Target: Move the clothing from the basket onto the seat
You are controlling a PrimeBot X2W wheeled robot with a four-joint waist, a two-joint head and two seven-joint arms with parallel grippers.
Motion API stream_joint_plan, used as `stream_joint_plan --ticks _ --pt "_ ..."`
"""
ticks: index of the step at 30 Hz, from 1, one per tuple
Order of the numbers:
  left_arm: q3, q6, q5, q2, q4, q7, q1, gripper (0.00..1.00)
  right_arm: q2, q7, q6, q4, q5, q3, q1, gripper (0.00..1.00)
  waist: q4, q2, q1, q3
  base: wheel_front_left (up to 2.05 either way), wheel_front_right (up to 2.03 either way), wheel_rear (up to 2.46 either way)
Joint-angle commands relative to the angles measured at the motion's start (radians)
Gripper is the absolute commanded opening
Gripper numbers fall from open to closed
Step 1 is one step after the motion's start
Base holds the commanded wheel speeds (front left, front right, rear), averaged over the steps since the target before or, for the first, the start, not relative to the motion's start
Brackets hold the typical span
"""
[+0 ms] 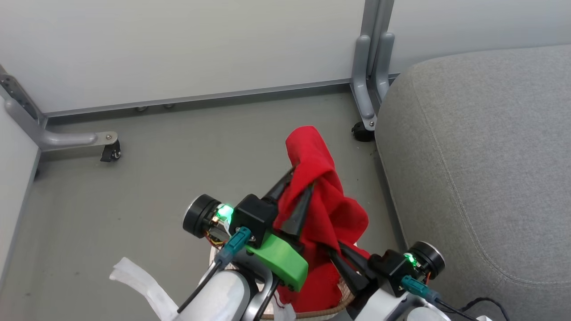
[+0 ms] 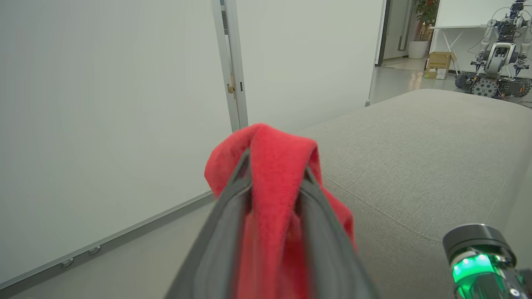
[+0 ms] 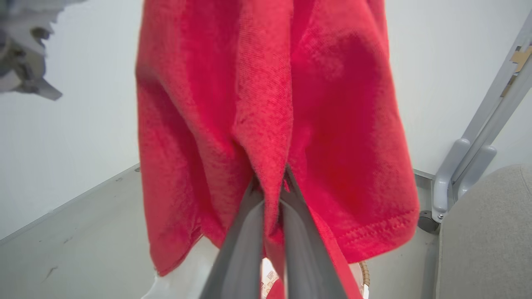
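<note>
Gripped one red garment [image 1: 328, 196] with left fingers [image 1: 299, 209] and right fingers [image 1: 352, 262] both pinched on it, hanging above the basket [image 1: 330, 310], beside the seat [image 1: 482, 156].

Pale partition panels [image 1: 178, 44] are standing on grey metal frames [image 1: 372, 62], black casters [image 1: 111, 154] resting on the dull grey floor [image 1: 187, 151] — beyond, in the left wrist view, a cardboard box [image 2: 438, 65] and a potted plant [image 2: 419, 29] are sitting beside a white table [image 2: 453, 27] under even light.
</note>
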Motion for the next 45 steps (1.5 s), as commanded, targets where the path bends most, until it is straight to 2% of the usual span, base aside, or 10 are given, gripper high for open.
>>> stream_joint_plan --ticks 1,16,24,28,35,45 --pt "0.005 0.009 -0.002 0.008 0.002 -0.002 0.012 1.0 -0.003 -0.003 0.0 -0.011 0.002 -0.005 0.0 0.0 0.0 0.0 0.0 0.001 0.0 0.0 0.0" --pt "0.014 0.035 -0.007 0.017 0.011 -0.008 0.003 1.0 -0.008 -0.003 0.0 -0.047 -0.015 -0.03 0.001 0.0 -0.014 0.0 0.0 0.011 0.0 0.0 0.0" --pt "0.029 0.044 -0.015 0.027 0.019 -0.025 0.002 1.0 -0.005 -0.003 0.0 -0.073 -0.038 -0.082 -0.028 0.0 -0.064 0.0 0.0 0.045 0.0 0.0 0.0" --pt "0.038 0.053 -0.007 0.037 0.032 -0.04 -0.011 1.0 0.0 -0.003 0.0 -0.107 -0.057 -0.14 -0.029 0.0 -0.113 0.0 0.0 0.076 0.0 0.0 0.0" --pt "0.031 0.03 0.008 0.065 0.043 -0.066 -0.041 1.0 0.046 -0.003 -0.001 -0.229 -0.114 -0.298 -0.014 0.0 -0.218 0.0 0.0 0.138 0.0 0.0 0.0" --pt "0.043 0.035 0.025 0.09 0.051 -0.112 -0.08 1.0 0.092 -0.003 0.0 -0.32 -0.132 -0.382 0.018 0.0 -0.39 0.0 0.0 0.214 0.0 0.0 0.0"
